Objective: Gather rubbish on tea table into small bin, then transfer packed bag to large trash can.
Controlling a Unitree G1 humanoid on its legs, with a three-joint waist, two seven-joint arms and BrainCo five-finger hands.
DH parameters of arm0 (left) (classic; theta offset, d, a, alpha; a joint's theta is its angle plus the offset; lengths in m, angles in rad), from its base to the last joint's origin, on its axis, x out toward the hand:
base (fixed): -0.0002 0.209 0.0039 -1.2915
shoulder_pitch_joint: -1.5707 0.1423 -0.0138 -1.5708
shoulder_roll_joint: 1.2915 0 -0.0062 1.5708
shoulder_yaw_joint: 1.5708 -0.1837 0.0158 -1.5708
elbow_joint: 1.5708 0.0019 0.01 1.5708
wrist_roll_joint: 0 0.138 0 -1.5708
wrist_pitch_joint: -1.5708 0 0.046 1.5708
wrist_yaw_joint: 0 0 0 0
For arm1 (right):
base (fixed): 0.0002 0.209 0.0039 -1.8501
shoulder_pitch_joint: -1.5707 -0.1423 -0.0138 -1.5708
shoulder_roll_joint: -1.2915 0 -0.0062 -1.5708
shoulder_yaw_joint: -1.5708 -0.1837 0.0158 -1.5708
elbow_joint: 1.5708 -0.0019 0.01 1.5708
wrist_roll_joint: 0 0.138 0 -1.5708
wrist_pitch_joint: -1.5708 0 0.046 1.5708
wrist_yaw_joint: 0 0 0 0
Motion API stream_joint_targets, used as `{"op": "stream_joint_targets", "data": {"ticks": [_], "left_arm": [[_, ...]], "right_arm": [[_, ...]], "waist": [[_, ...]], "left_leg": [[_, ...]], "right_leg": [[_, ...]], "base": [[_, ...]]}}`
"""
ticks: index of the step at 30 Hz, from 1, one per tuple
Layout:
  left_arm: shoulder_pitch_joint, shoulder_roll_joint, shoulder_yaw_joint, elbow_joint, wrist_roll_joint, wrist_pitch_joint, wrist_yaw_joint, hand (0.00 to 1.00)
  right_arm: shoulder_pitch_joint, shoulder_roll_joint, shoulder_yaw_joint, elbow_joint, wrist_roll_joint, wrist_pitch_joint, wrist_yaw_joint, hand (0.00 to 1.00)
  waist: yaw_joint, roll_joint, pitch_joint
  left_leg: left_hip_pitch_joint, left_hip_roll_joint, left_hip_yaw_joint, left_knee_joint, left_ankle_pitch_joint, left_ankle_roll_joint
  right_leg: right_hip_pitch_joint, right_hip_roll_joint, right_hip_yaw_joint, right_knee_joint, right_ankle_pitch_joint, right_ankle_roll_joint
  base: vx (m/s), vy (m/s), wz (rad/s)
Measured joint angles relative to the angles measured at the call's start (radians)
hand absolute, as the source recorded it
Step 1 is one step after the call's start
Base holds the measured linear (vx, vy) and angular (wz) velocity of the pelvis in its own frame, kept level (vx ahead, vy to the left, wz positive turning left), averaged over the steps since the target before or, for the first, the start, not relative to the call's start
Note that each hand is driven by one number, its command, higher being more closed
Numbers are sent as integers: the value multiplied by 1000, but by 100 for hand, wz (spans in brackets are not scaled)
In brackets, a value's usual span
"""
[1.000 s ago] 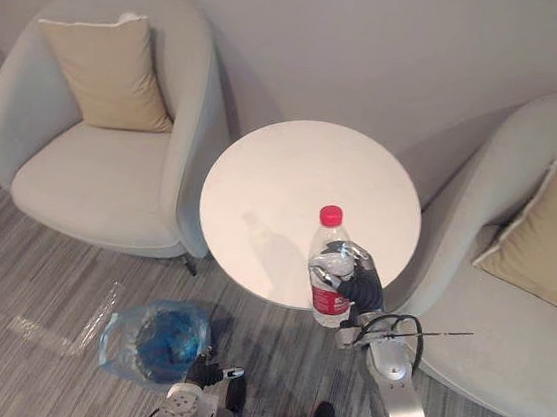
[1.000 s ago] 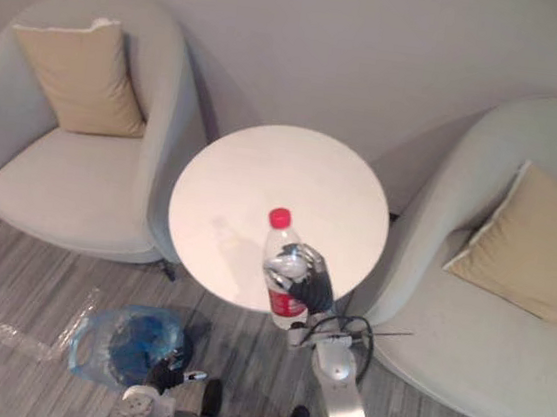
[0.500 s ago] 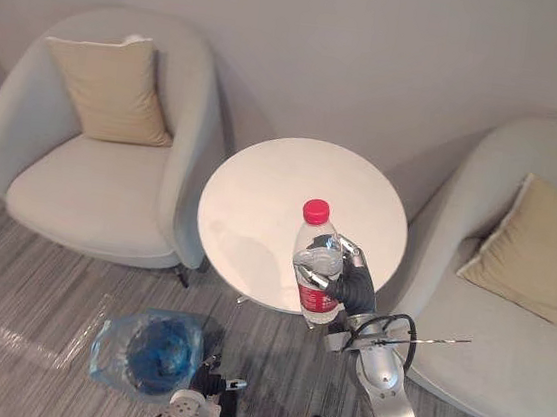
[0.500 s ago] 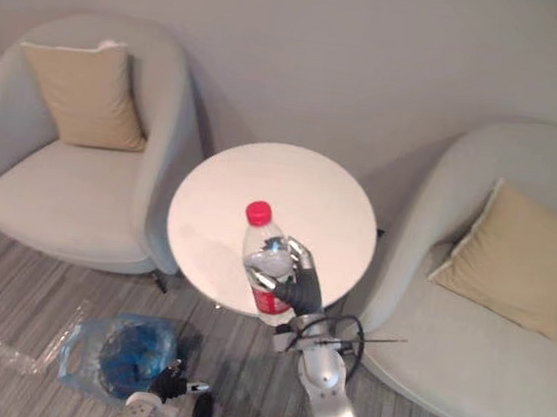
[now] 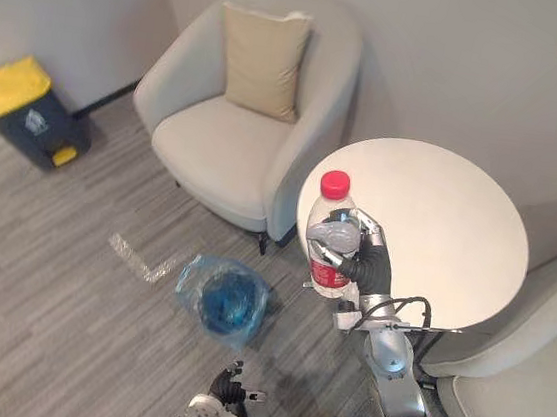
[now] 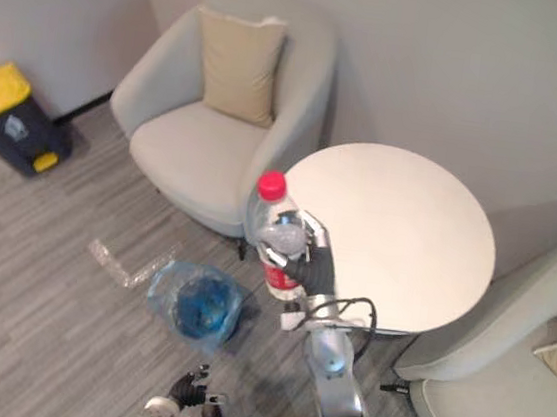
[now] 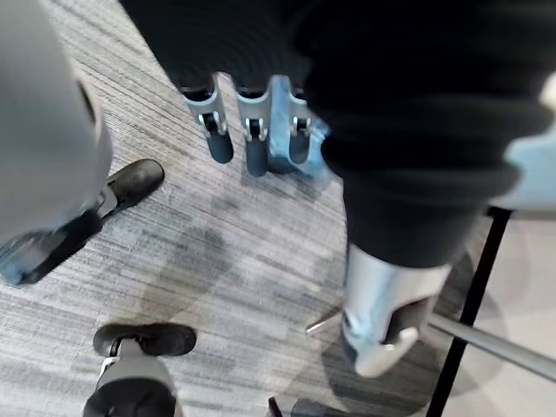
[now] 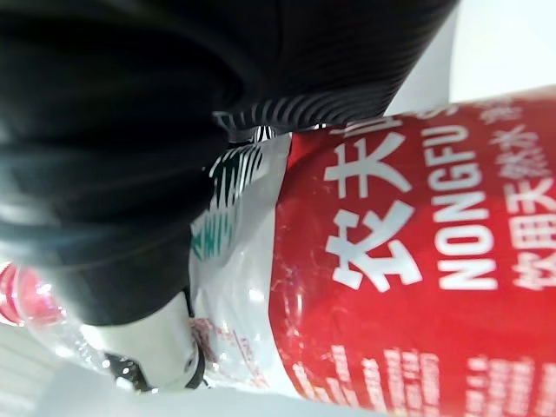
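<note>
red-capped and clear, the plastic bottle [image 5: 334, 237] stands upright in the right hand [image 5: 363, 265], whose fingers and thumb are curled round its clear part just above the red label; it is lifted off the round white bench [image 5: 448, 223] and shows against the bench's edge on the side toward the pale armchair [image 5: 227, 147]. the right wrist view has the red label pressed close against the hand's dark cover. the bench top itself is bare white. on the grey striped floor, down from the bench on the armchair side, sits the small bin [image 5: 225, 301] lined with a blue plastic bag, its mouth facing up. a strip of clear plastic [image 5: 140, 258] lies on the floor just beyond the bin, farther from the bench. the armchair carries a tan cushion [image 5: 264, 56] propped against its back. well away from the bench, past the armchair and against the wall, stands a dark trash can [image 5: 23, 109] with a yellow lid. a second pale armchair [image 5: 524, 398] is on the bench's other side. the left hand [image 7: 253, 139] hangs low over the floor, fingers loosely straight and holding nothing.
</note>
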Motion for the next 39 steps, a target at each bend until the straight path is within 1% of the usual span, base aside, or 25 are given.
{"op": "stream_joint_targets", "data": {"ticks": [3,6,7,8,9,10,11,12,13,14,15,16,17,18,19,20,23,25,26,27,28,29,30,33,39], "left_arm": [[3,8,1,8,0,-3,-2,0],[1,15,1,18,9,-5,-2,0],[4,18,-2,19,10,-5,-1,0],[6,25,-6,20,9,-5,0,0],[5,28,-3,19,8,-6,0,0],[3,29,1,16,6,-7,0,0],[-9,28,10,18,-3,-8,2,0],[-18,14,36,28,-4,-2,3,0],[-19,15,40,30,-5,-1,2,0],[-27,17,41,41,-5,-2,2,0],[-32,28,41,46,-17,-1,1,0],[-32,36,40,57,-23,-2,0,0],[-31,40,40,58,-23,-2,-1,0],[-31,49,47,59,-23,-2,-2,0],[-33,35,68,64,-23,0,1,0],[-20,15,81,65,-23,-4,1,0],[-22,-5,93,58,-24,-3,0,0],[-21,-9,110,58,-24,-2,-1,0],[-20,-8,112,57,-25,-3,-1,0],[-19,-8,112,58,-24,-3,-2,0],[-11,-7,111,55,-23,-11,-8,0],[-12,-7,109,45,-23,-13,-22,0],[-12,-8,108,44,-23,-12,-24,0],[-15,11,71,36,-20,-18,-41,0],[-8,37,60,39,-10,-33,-40,0]], "right_arm": [[-3,26,33,56,0,-2,11,100],[1,22,25,108,0,2,20,100],[9,13,21,107,1,3,23,100],[19,5,19,96,1,3,25,100],[20,0,15,92,1,1,28,100],[18,-3,15,93,1,1,29,100],[8,-13,16,100,1,3,34,100],[10,-23,24,104,1,5,44,100],[12,-24,24,104,1,5,45,100],[14,-24,23,106,1,5,46,100],[16,-23,26,106,1,5,49,100],[21,-17,25,105,2,5,48,100],[27,-15,26,105,2,4,49,100],[46,-12,26,104,3,5,51,100],[55,-24,24,105,2,10,54,100],[71,-37,21,100,3,11,59,100],[63,-41,10,100,3,13,62,100],[70,-42,4,100,2,14,62,100],[69,-42,-1,99,1,14,57,100],[69,-42,-5,97,1,14,54,100],[68,-43,-11,90,1,13,42,100],[66,-44,-18,88,0,12,36,100],[66,-44,-21,88,0,12,35,100],[71,-31,-19,89,-3,15,30,100],[66,-13,19,99,-41,11,37,100]], "waist": [[8,9,5],[6,5,9],[-12,0,15],[-30,-12,21],[-29,-17,23],[-25,-23,24],[-6,-25,31],[-13,1,48],[-20,6,52],[-32,19,65],[-29,14,69],[-33,-9,62],[-36,-27,56],[-36,-84,39],[-38,-70,38],[-38,-33,17],[-27,15,15],[-28,19,19],[-27,17,21],[-25,16,22],[-26,17,22],[-28,20,23],[-29,27,23],[-26,11,30],[-18,16,34]], "left_leg": [[31,-27,1,-38,13,10],[34,-58,-47,-44,-6,19],[34,-64,-91,-37,-18,23],[34,-76,-138,-23,-24,26],[38,-88,-163,-19,-26,28],[44,-96,-171,-27,-25,32],[51,-97,-197,-34,-24,50],[47,-63,-241,-3,-34,58],[47,-55,-248,3,-44,52],[49,-21,-281,20,-59,41],[55,5,-312,28,-66,36],[54,1,-340,49,-82,24],[51,-10,-353,65,-90,24],[46,-51,-388,116,-119,8],[47,-36,-405,153,-138,-3],[27,-7,-395,192,-170,-11],[-8,37,-371,262,-193,-42],[-10,57,-332,323,-207,-64],[-10,67,-303,362,-214,-87],[-14,72,-286,374,-219,-89],[-19,96,-219,381,-241,-85],[-25,128,-182,335,-218,-73],[-24,137,-180,310,-204,-73],[-16,96,-197,277,-196,-68],[49,80,-171,263,-193,-63]], "right_leg": [[12,-17,23,-2,10,19],[0,-57,16,81,-51,42],[-29,-43,133,159,-158,-4],[-45,0,265,188,-216,-46],[-48,21,324,208,-225,-52],[-49,16,329,221,-229,-47],[-81,17,343,326,-220,-59],[-160,46,359,466,-219,-94],[-165,58,365,461,-224,-92],[-183,109,380,429,-236,-90],[-237,166,413,390,-215,-64],[-251,181,454,318,-177,-49],[-250,179,466,280,-152,-49],[-235,139,475,221,-44,-55],[-206,140,443,236,-61,-52],[-176,159,419,200,-72,-60],[-142,190,381,146,-66,-70],[-93,200,365,116,-62,-76],[-62,201,363,102,-59,-80],[-50,198,363,98,-58,-83],[-34,196,358,87,-58,-83],[-29,196,349,80,-58,-83],[-23,196,345,73,-59,-82],[-4,169,340,15,-37,-50],[33,153,372,27,-31,-46]], "base": [[-49,101,-6],[-40,21,37],[-15,-42,101],[42,-63,128],[64,-44,97],[147,-32,43],[108,-28,44],[137,-37,46],[76,-31,75],[117,-29,67],[219,-98,97],[240,-129,88],[306,-206,108],[227,-171,100],[291,-170,110],[243,-103,65],[323,-118,28],[208,-55,17],[189,-31,12],[150,30,12],[129,50,13],[152,75,16],[103,110,13],[87,142,19],[68,78,-13]]}}
